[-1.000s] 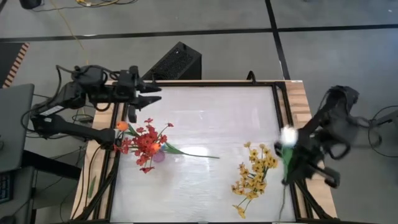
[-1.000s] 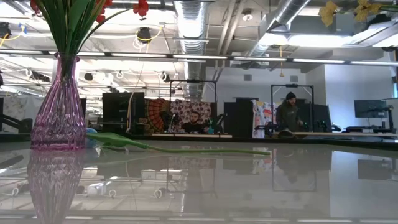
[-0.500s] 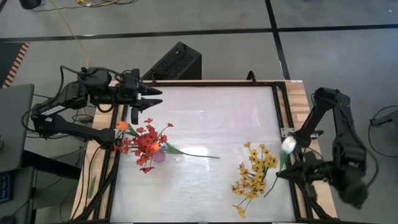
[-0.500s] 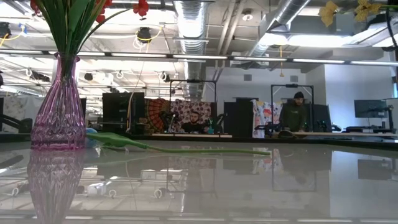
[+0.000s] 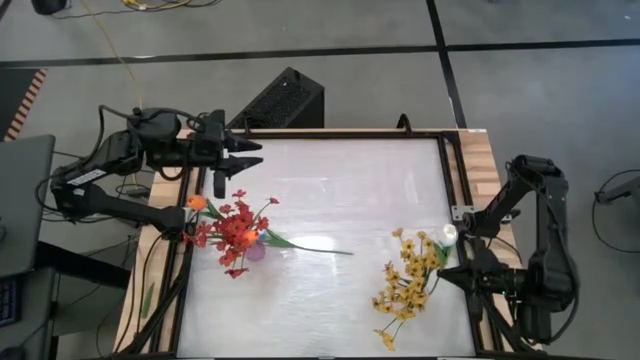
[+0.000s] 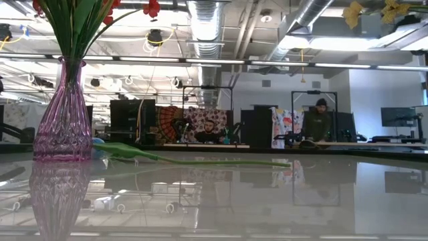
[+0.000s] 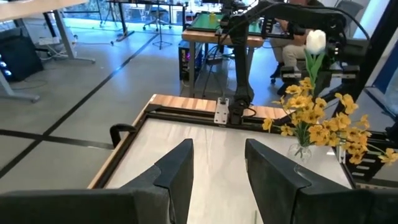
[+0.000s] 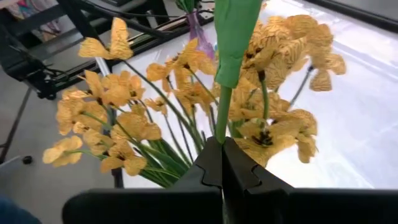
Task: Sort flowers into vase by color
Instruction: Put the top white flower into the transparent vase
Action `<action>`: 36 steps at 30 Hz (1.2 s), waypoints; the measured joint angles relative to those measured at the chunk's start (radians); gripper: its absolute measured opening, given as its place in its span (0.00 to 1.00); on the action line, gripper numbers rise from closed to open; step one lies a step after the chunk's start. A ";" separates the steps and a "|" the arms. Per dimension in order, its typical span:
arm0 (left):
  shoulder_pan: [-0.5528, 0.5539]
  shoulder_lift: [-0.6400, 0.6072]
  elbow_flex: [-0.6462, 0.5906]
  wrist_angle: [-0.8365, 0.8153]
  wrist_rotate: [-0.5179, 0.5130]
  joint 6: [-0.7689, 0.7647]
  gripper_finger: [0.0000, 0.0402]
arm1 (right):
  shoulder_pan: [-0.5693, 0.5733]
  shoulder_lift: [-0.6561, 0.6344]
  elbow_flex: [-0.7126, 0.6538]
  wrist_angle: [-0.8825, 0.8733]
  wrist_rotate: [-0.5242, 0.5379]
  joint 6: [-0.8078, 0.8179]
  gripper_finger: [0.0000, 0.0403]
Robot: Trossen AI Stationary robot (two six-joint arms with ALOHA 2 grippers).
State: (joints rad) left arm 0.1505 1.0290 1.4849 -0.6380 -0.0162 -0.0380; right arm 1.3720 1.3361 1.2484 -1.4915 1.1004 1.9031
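My right gripper (image 5: 447,274) is shut on a white-bud flower, its bud (image 5: 449,233) just right of the yellow sprays (image 5: 408,280). In the left wrist view the bud (image 7: 316,41) stands above the yellow sprays (image 7: 318,121), which stick into a clear vase (image 7: 300,150). Red and orange flowers (image 5: 232,228) stand in a purple vase (image 6: 63,120) at the table's left. One green stem (image 5: 310,246) lies flat on the table beside it. My left gripper (image 5: 243,155) waits open at the far left corner. My right gripper pinches the white flower's green stem (image 8: 220,127) between its two fingers, below a long green leaf (image 8: 235,31). The fingers come roughly level from the table's right side, across the stem. The flower stands upright and lifted, its bud above the yellow blooms; its lower end is hidden.
A raised black frame (image 5: 452,170) runs round the white table. A black box (image 5: 283,100) sits beyond the far edge. Bare table top lies between the two vases. People sit and stand in the room behind (image 6: 314,120).
My right arm has come down and a little left, bringing the white flower closer to the yellow sprays. The bud now stands right beside them. My left gripper has stayed open.
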 joint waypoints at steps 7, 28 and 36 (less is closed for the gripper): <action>0.000 0.000 0.000 0.000 0.000 -0.010 0.33 | -0.013 0.006 0.000 -0.062 -0.003 0.018 0.05; 0.000 0.000 0.000 -0.004 -0.022 -0.011 0.33 | -0.040 0.079 -0.016 -0.057 -0.029 0.057 0.05; 0.000 0.000 0.000 -0.009 -0.023 -0.003 0.33 | -0.052 0.170 -0.038 0.028 -0.038 0.108 0.05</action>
State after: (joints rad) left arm 0.1505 1.0290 1.4849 -0.6472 -0.0387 -0.0414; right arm 1.3201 1.5061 1.2106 -1.4634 1.0627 2.0116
